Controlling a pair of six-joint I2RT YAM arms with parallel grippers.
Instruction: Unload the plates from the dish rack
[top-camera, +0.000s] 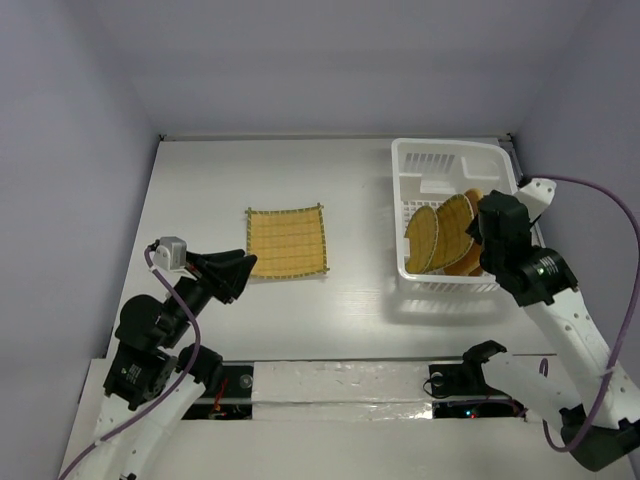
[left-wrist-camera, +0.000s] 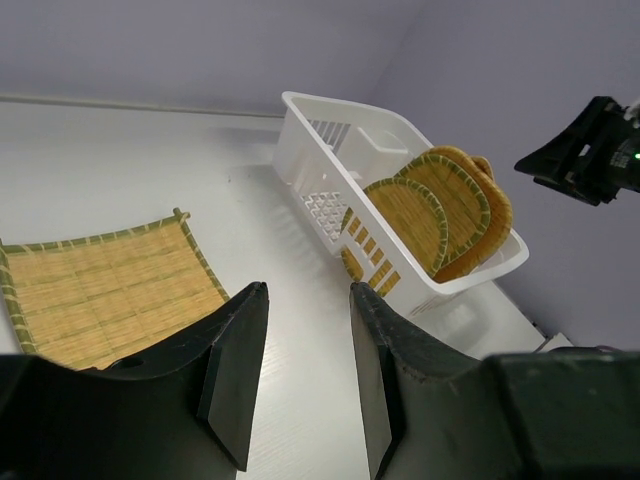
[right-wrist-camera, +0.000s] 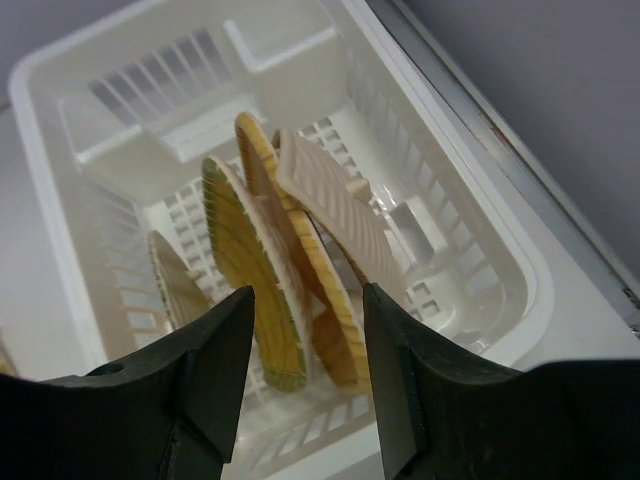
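Note:
A square woven plate (top-camera: 287, 242) lies flat on the table; it also shows in the left wrist view (left-wrist-camera: 100, 290). The white dish rack (top-camera: 445, 148) stands at the far right with several plates (top-camera: 440, 235) on edge in its near end. My right gripper (top-camera: 480, 232) is open and empty just above them. In the right wrist view its fingers (right-wrist-camera: 307, 292) frame a green-rimmed plate (right-wrist-camera: 245, 250) and a yellow-rimmed plate (right-wrist-camera: 305, 250) without touching either. A pale plate (right-wrist-camera: 335, 205) leans behind them. My left gripper (top-camera: 235, 272) (left-wrist-camera: 307, 290) is open and empty, next to the square plate's near left corner.
The rack (left-wrist-camera: 330, 115) has a slotted far end without plates (right-wrist-camera: 280, 60). A grey wall and a metal strip run close along the rack's right side (right-wrist-camera: 500, 130). The right arm (left-wrist-camera: 590, 150) hangs over the rack's near right corner.

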